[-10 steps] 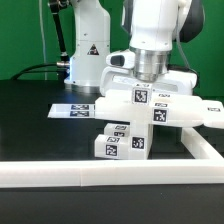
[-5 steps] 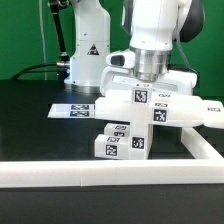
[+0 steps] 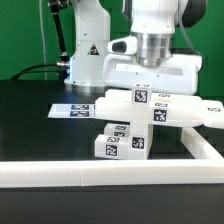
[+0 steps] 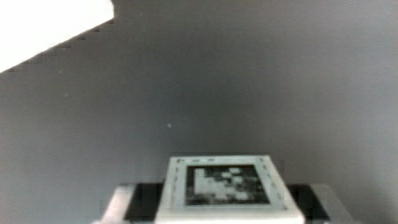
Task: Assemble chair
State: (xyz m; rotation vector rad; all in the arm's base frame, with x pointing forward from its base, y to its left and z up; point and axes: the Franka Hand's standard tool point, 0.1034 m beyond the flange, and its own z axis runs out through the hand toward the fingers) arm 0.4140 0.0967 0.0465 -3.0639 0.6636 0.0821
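Gripper: hung just above chair, fingers' state unclear.
Chair: sat beside border rail, behind it.
Marker board: lay behind chair.

Green wall behind a black table.

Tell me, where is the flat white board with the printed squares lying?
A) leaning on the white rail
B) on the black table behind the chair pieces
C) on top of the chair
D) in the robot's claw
B: the marker board lies flat on the black table, behind the chair.
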